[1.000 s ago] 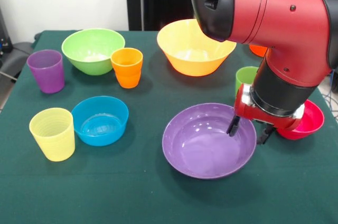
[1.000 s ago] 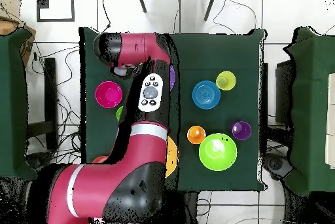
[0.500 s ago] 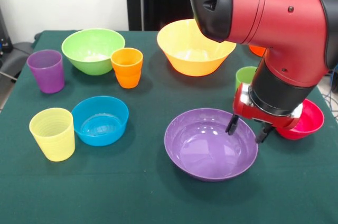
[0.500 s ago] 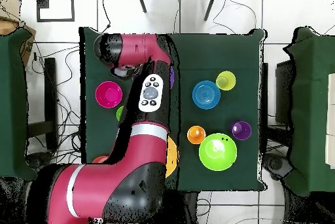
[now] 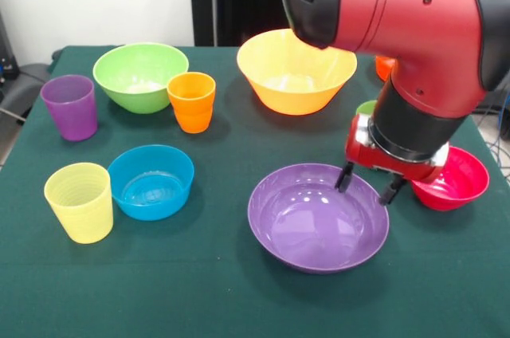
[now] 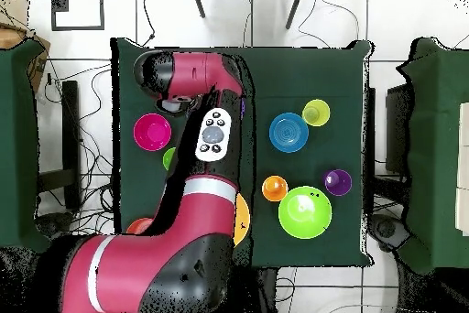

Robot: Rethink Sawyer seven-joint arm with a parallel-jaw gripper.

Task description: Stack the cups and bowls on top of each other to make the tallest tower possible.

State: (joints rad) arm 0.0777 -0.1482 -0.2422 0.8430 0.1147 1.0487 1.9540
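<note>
The gripper (image 5: 366,186) hangs at the right of the front view with its two dark fingers (image 5: 343,178) spread apart, one over the inside and one outside the far right rim of the wide purple bowl (image 5: 317,217), holding nothing. No tower stands: the large orange-yellow bowl (image 5: 293,72) sits alone at upper centre, the pink-red bowl (image 5: 458,182) at right, the blue bowl (image 5: 151,181) and pale yellow cup (image 5: 79,201) at lower left. No brand, label or writing is readable.

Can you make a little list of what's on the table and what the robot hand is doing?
gripper: gripper open, fingers either side of the wide glossy purple plastic bowl's far rim
cups: purple tumbler, orange tumbler, pale yellow tumbler, green tumbler mostly hidden
other bowls: light green, blue, large orange-yellow, pink-red
stacked: nothing yet
</note>
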